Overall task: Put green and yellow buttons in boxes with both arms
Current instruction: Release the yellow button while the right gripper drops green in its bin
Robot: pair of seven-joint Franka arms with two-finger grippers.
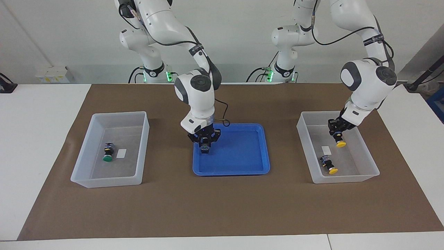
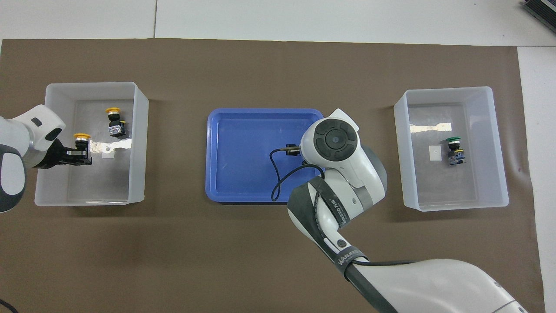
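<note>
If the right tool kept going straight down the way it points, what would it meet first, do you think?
Probably the blue tray's floor: the right tool, shut on a button, points down over it. Their clearance is hard to judge.

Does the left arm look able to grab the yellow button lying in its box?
Probably not yet: nothing covers the lying yellow button, but the left tool, over the box, grips a second yellow button.

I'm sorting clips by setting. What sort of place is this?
Probably a robotics lab bench set up for a sorting trial: two arms mounted at a white table, a brown mat laid as a work surface, and a blue tray between two plastic bins holding push-button switches.
</note>
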